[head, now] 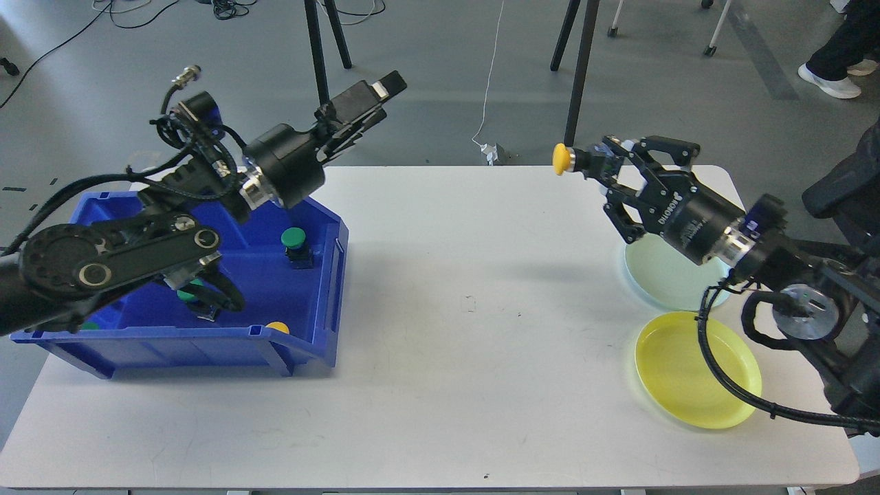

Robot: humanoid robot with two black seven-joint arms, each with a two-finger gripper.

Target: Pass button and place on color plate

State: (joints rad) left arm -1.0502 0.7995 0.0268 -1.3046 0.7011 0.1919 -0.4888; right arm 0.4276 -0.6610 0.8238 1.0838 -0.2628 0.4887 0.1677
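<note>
From the head view, the right gripper (597,165) is clamped on a yellow button (563,159), holding it by its dark body with the yellow cap pointing left, raised above the far right part of the white table (454,309). The left gripper (375,100) hangs above the far edge of the blue bin (206,347) at the left; its fingers are wide open with nothing between them. The handover seems done, so the step in hand is placing. Two plates lie on the right: a pale green plate (663,278) partly under the right arm, and a yellow plate (694,371) nearer. The next move calls for swinging the button back and down over the matching yellow plate, then letting go low enough that it does not roll. The bin holds more buttons, among them a green button (294,239). The tabletop is plain and lightly scuffed; beyond it are grey floor, tripod legs (577,69) and cables.
</note>
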